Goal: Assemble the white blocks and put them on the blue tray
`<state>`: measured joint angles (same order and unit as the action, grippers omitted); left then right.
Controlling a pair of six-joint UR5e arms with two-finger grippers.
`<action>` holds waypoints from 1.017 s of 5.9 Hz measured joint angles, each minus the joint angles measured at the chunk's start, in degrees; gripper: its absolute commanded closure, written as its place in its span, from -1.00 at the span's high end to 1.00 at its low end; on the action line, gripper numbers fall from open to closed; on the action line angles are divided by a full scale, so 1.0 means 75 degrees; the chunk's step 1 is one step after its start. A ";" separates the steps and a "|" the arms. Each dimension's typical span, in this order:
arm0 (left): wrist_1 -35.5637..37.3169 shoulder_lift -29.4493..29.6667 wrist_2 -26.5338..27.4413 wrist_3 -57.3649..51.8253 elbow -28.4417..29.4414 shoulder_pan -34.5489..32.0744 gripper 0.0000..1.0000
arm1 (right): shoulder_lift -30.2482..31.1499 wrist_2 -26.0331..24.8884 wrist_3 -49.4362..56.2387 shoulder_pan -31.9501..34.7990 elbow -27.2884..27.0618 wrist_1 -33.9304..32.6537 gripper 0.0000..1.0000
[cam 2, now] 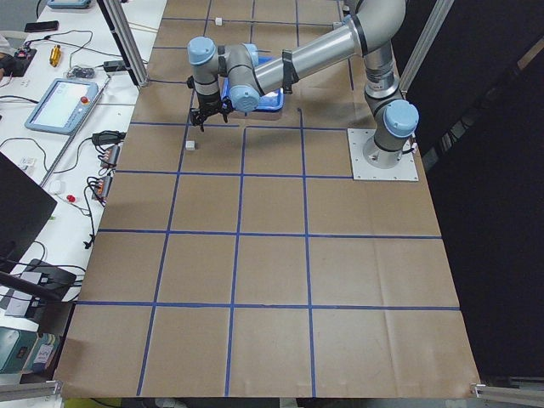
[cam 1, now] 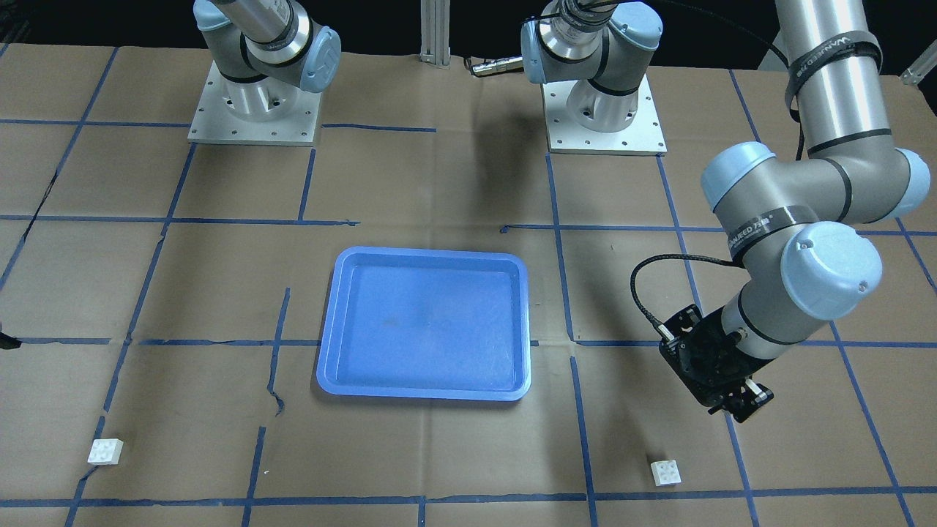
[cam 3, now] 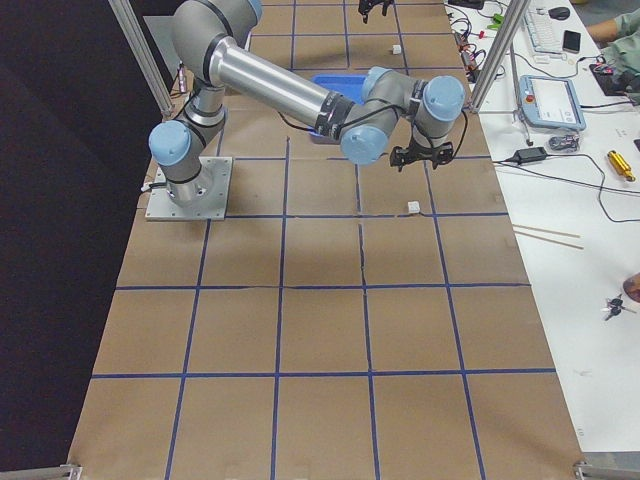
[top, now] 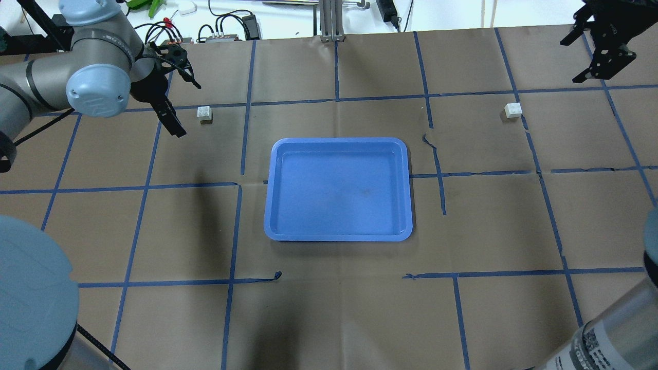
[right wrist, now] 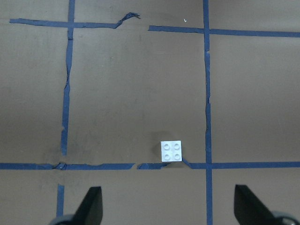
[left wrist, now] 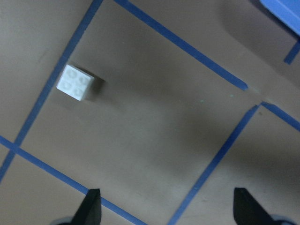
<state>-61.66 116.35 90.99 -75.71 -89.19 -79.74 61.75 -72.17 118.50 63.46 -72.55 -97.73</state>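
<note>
Robotics lab: tape-gridded table (top: 334, 318), teach pendant (cam 2: 61, 101)

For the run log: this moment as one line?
left claw: open, empty | right claw: open, empty | blue tray: empty | white blocks: apart, unjoined

The table (top: 334, 308) is covered with brown paper, on which a grid is marked in blue tape (top: 154, 282). The blue tray (top: 337, 237) is laid flat near the middle. One white block (top: 204, 113) is set studs up on the robot's left and the other white block (top: 513, 109) on its right. Both are well apart from the tray, and each is just beside a tape line. Two metal base plates (cam 1: 252, 132) are fixed on the robot's side.
</note>
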 measured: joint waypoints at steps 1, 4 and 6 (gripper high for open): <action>0.0407 0.0349 -0.0025 -0.0990 0.0037 0.0002 0.95 | -0.0513 0.0343 0.0289 -0.0149 0.0160 -0.0001 0.99; 0.0957 0.1249 -0.0120 -0.2143 0.0568 0.0003 0.95 | -0.1708 0.0519 0.0749 -0.0219 0.0305 -0.0497 0.99; 0.1030 0.1763 -0.0388 -0.2188 0.1029 0.0003 0.95 | -0.2119 0.0683 0.0874 -0.0166 0.0268 -0.0659 0.99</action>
<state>-53.94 129.57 88.08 -92.12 -81.48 -79.72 45.86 -67.05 125.05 62.21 -70.54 -102.67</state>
